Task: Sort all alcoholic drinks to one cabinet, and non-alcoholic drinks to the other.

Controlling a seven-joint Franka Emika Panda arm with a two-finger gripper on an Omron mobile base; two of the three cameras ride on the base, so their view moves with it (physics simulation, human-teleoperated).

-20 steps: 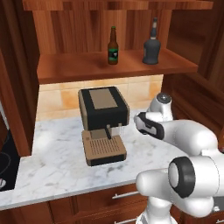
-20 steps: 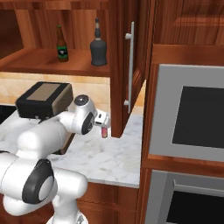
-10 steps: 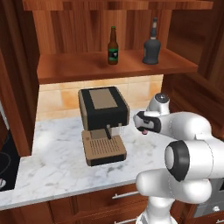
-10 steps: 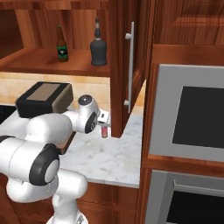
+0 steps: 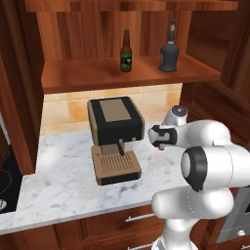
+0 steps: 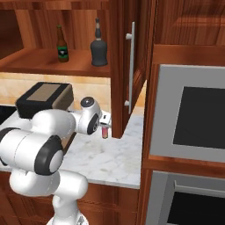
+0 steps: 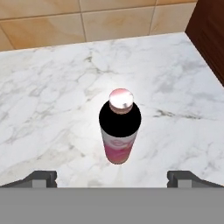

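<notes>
A slim pink bottle (image 7: pixel 119 139) with a dark shoulder stands upright on the marble counter (image 7: pixel 52 87), straight below my gripper (image 7: pixel 113 179). The jaws are wide open with one fingertip on either side, and nothing is between them. From the right base view, the gripper (image 6: pixel 105 123) hovers just over the pink bottle (image 6: pixel 104 132), beside the open cabinet door (image 6: pixel 127 66). On the cabinet shelf (image 5: pixel 88 78) stand a brown beer bottle (image 5: pixel 126 51) and a squat dark grey bottle (image 5: pixel 169 48), both upright and apart.
A black and tan coffee machine (image 5: pixel 116 139) sits on the counter left of my hand. A built-in oven (image 6: pixel 193 114) fills the wall at the right. Tan tiles (image 7: pixel 87 22) back the counter. Drawers (image 5: pixel 136 219) run under the counter's front edge.
My elbow has moved up higher above the base. The hand has stayed over the pink bottle with its jaws open. The bottles have not moved.
</notes>
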